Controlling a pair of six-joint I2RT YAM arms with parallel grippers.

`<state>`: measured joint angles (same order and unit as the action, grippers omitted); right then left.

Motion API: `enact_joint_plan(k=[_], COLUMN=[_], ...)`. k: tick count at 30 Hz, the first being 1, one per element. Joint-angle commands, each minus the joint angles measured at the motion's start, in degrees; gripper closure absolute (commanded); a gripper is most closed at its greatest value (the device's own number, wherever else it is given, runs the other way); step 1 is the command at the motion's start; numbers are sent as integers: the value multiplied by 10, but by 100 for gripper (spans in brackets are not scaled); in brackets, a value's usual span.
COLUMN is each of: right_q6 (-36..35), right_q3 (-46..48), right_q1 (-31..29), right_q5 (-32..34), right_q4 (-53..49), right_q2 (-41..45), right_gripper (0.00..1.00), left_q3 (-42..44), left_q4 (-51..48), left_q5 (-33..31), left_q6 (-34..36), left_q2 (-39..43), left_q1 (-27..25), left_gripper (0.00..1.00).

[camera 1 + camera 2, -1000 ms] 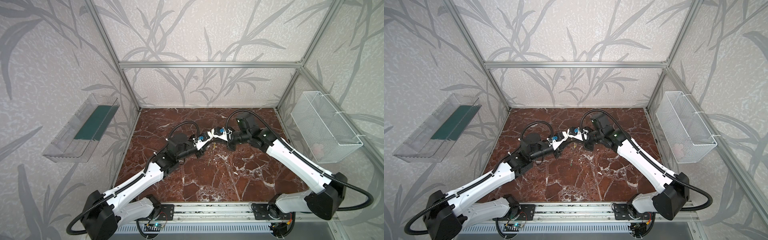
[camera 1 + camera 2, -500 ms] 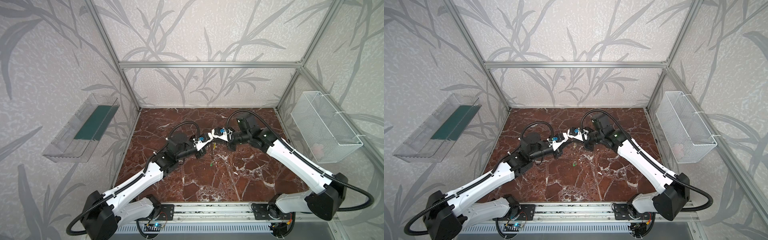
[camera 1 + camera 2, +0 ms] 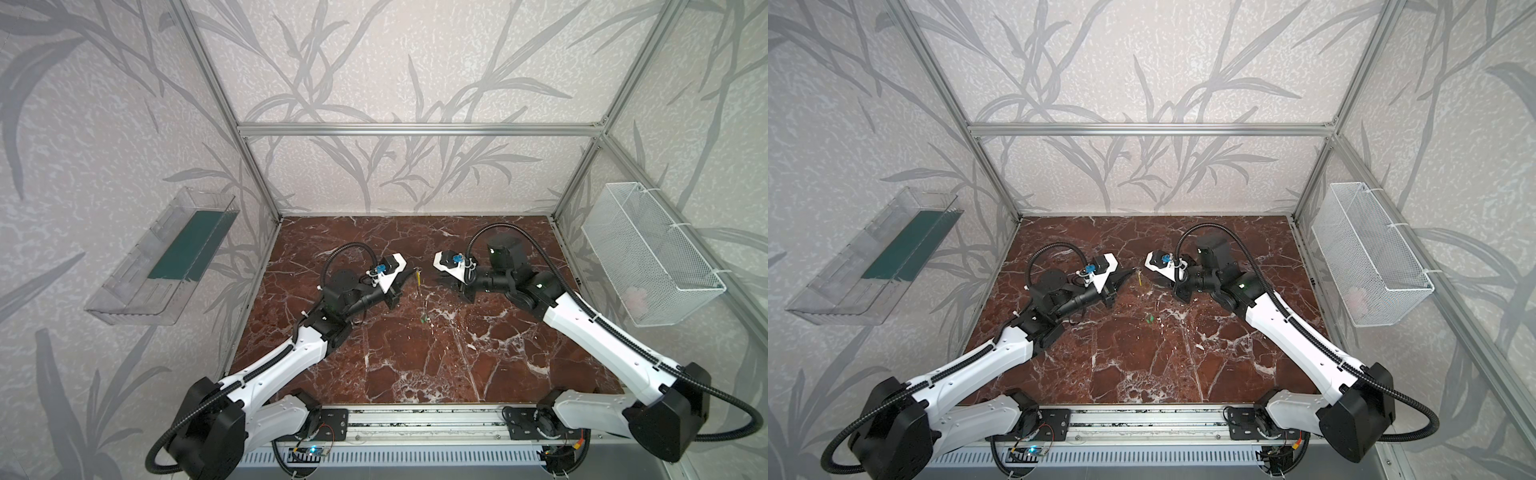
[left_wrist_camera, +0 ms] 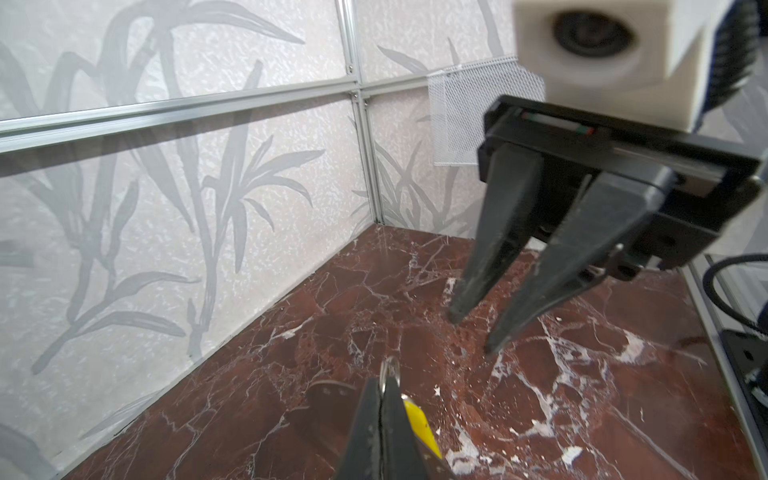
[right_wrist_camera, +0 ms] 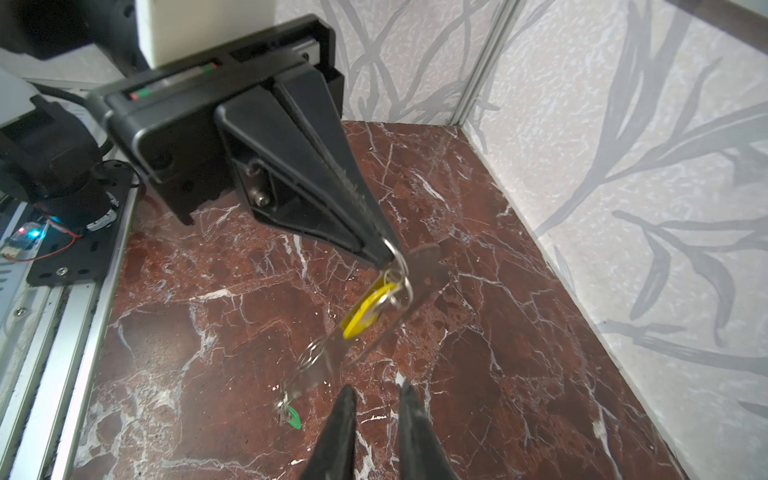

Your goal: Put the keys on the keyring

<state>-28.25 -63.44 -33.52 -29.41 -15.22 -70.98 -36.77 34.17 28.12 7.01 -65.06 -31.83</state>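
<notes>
Red marble surface [image 3: 415,365], leaf-print walls [image 3: 415,62], aluminium frame [image 3: 415,129]. Raised over it, left gripper [image 5: 382,251] is clamped tight on the keyring [image 5: 400,255]; yellow tag [image 5: 365,309] hangs there. Green tag [image 5: 294,417] hangs lower down, below left gripper. Facing it, right gripper [image 4: 473,332] is slightly parted, empty. Wire basket [image 3: 648,257] and clear bin [image 3: 158,266] hang well apart from it.

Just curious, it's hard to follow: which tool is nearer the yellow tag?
Left. The left tool is shut on the ring that the yellow tag hangs from; the right tool stands apart, facing it, holding nothing.
</notes>
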Motion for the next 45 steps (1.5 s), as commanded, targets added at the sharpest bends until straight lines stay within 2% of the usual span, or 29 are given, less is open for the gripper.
enact_joint_plan(k=[1, 5, 9, 15, 23, 29, 38, 45], right_q6=[75, 158, 214, 232, 241, 239, 246, 245], right_q3=[27, 59, 75, 73, 76, 70, 64, 59], right_q1=[3, 4, 3, 4, 3, 4, 3, 4], right_q5=[8, -5, -33, -101, -115, -112, -125, -116], right_q4=[111, 216, 285, 303, 309, 305, 310, 306], right_q2=[25, 20, 4, -17, -21, -29, -39, -43], right_gripper=[77, 74, 71, 65, 65, 74, 78, 88], left_q3=[16, 44, 46, 49, 42, 40, 42, 41], left_q4=[168, 288, 318, 362, 379, 384, 387, 404], left_q5=[14, -10, -12, 3, 22, 32, 37, 42], left_q6=[-73, -119, -144, -174, -190, -197, -202, -212], left_q2=[-11, -37, -54, -73, -90, -89, -88, -97], left_q1=[2, 3, 2, 2, 2, 3, 3, 3], left_gripper=[100, 100, 100, 100, 100, 100, 100, 100])
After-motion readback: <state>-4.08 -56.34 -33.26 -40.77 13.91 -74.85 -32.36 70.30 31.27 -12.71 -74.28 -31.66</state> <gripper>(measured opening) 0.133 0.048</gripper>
